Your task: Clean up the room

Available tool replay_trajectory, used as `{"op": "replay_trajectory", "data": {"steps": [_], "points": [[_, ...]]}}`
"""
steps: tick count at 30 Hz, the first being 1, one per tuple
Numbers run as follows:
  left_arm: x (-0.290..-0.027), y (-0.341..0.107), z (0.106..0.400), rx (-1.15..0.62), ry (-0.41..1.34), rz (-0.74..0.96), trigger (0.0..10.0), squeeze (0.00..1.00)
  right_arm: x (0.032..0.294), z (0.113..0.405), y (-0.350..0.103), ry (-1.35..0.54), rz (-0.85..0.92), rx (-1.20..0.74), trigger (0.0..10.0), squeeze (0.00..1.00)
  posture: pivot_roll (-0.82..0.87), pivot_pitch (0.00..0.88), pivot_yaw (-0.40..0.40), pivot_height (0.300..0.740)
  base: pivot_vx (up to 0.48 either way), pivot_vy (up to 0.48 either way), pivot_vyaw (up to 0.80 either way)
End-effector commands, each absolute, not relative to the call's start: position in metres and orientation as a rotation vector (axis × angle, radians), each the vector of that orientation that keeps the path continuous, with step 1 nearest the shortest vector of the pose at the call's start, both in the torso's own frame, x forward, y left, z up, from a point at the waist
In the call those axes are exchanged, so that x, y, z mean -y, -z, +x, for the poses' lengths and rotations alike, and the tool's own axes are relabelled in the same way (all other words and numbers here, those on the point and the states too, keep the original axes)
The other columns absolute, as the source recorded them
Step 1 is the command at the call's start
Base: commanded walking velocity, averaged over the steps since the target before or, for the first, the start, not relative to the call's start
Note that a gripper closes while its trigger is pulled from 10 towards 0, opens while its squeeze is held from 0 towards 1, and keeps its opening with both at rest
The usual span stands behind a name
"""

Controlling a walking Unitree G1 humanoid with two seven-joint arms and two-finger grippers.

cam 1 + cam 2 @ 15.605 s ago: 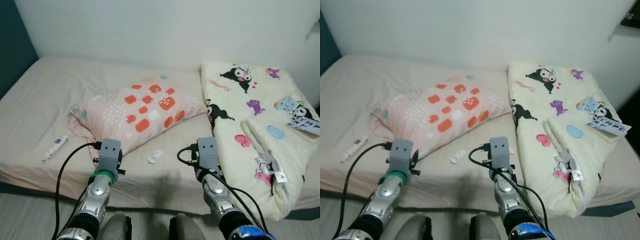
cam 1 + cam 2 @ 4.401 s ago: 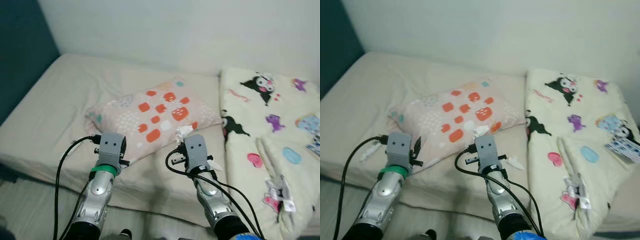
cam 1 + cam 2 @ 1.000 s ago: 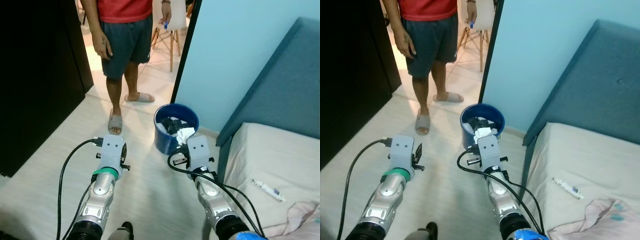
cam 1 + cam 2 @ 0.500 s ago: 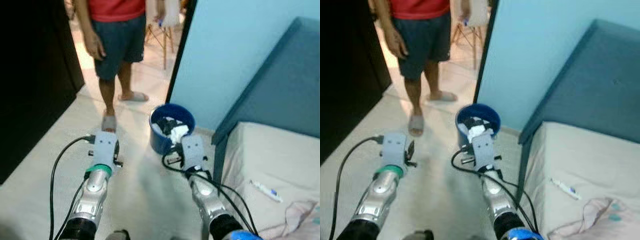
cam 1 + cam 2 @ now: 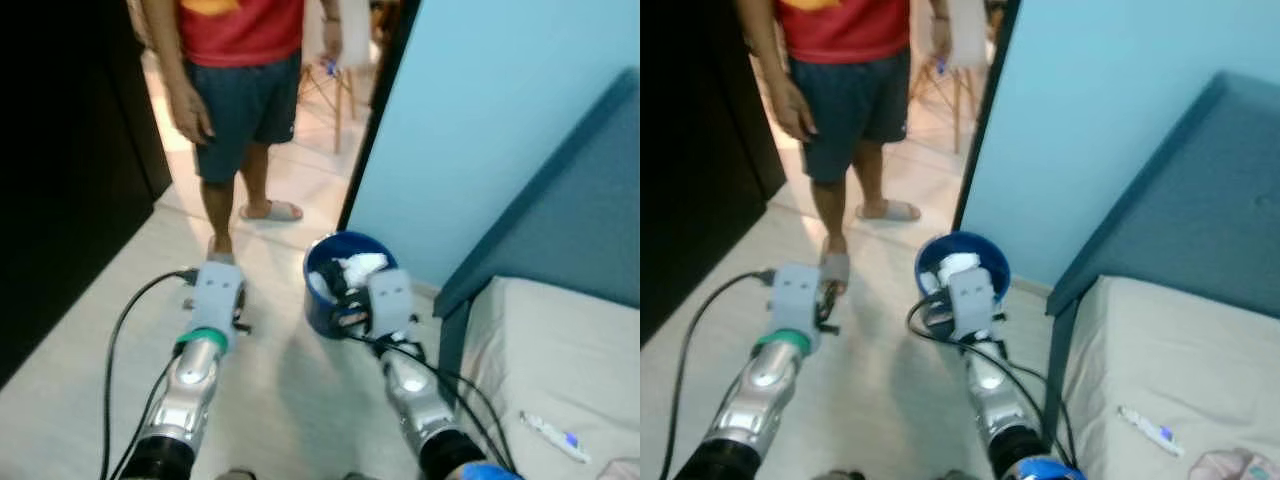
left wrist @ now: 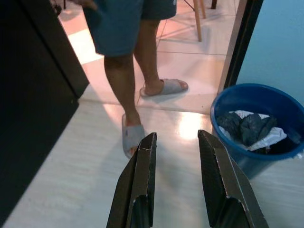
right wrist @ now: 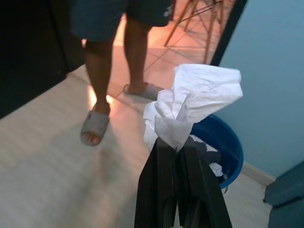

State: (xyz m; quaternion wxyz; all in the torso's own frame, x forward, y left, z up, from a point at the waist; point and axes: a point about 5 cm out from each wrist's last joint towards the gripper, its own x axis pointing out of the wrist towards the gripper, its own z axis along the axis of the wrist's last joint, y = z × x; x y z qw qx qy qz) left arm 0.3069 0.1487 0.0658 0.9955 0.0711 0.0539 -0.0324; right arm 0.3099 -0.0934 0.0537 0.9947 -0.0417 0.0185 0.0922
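Right gripper (image 7: 176,142) pinches crumpled tissue (image 7: 192,105), seemingly bunched upward, before bin (image 7: 223,152).

The bin (image 5: 345,285) stands on the floor (image 5: 90,350) against the foot of the wall (image 5: 480,120), just ahead of the right pincer (image 7: 176,142), which is clamped on a crumpled tissue (image 7: 190,104) above the bin's near side. More rubbish (image 6: 249,130) lies inside the bin. The left pincer (image 6: 175,142) hangs over the floor to the bin's left, fingers apart. A person (image 5: 235,90) stands behind, in the doorway. The bed (image 5: 545,360) lies to the right, with a tube (image 5: 552,436) on it.
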Motion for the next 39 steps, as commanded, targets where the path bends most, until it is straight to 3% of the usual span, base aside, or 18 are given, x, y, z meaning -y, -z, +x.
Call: {"op": "replay_trajectory", "data": {"steps": [1,23,29,33,34,39], "points": [[-0.142,-0.062,0.305,-0.127,0.086,0.129,10.0,0.00,0.105,0.307,-0.047,-0.146,-0.076,-0.066,10.0,0.00,0.05,0.046,-0.024,0.740,0.375,0.000,-0.80],[-0.142,-0.062,0.305,-0.132,0.103,0.139,10.0,0.00,0.106,0.305,-0.044,-0.127,-0.069,-0.081,10.0,0.00,0.05,0.051,-0.006,0.740,0.369,0.000,-0.06],[-0.140,-0.063,0.308,-0.133,0.119,0.144,10.0,0.00,0.109,0.304,-0.043,-0.110,-0.060,-0.079,10.0,0.00,0.05,0.049,0.002,0.740,0.364,0.000,-0.80],[-0.139,-0.064,0.310,-0.135,0.140,0.151,10.0,0.00,0.110,0.305,-0.044,-0.095,-0.066,-0.074,10.0,0.00,0.04,0.043,0.042,0.740,0.356,0.000,0.00],[-0.137,-0.065,0.313,-0.140,0.170,0.164,10.0,0.00,0.112,0.304,-0.044,-0.062,-0.055,-0.069,10.0,0.00,0.03,0.043,0.087,0.740,0.356,0.000,0.00],[-0.136,-0.067,0.318,-0.143,0.190,0.168,10.0,0.00,0.113,0.303,-0.043,-0.036,-0.045,-0.067,10.0,0.00,0.02,0.044,0.112,0.740,0.356,0.000,0.00]]}}
